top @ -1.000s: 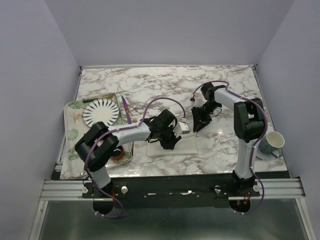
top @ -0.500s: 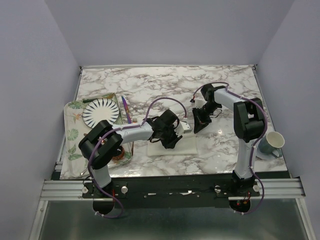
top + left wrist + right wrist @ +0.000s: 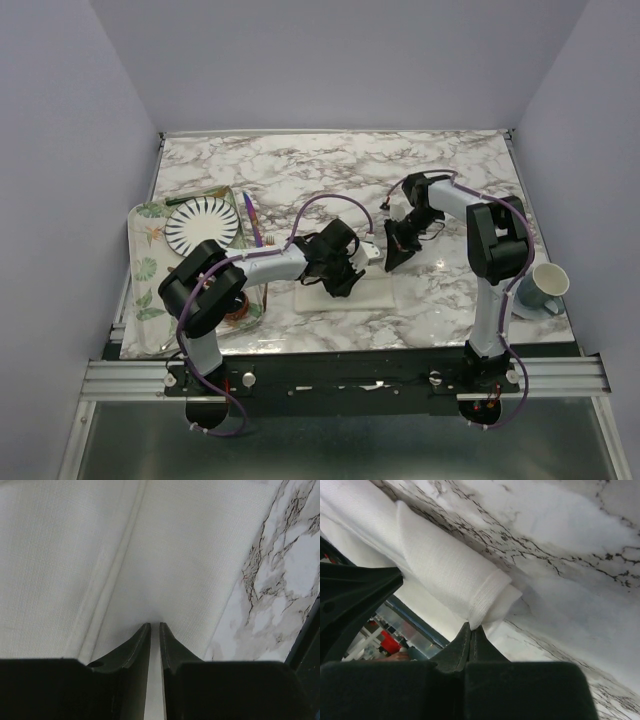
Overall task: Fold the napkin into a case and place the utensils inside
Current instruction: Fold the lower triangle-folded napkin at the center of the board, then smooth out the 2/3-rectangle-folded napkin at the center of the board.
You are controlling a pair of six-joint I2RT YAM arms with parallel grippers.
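The cream napkin lies partly folded at the table's front middle. My left gripper is down on it; in the left wrist view its jaws stand almost together with cloth in the thin gap. My right gripper is shut on the napkin's rolled right corner, held just above the marble. The purple-blue utensil lies at the tray's right edge. A copper utensil lies just right of the tray, partly hidden by the left arm.
A leaf-patterned tray at the left holds a white plate with black stripes. A pale mug stands at the right front edge. Purple cables loop over both arms.
The right gripper has closed on the napkin corner. The left arm's elbow shifted a little; its gripper stays on the cloth.
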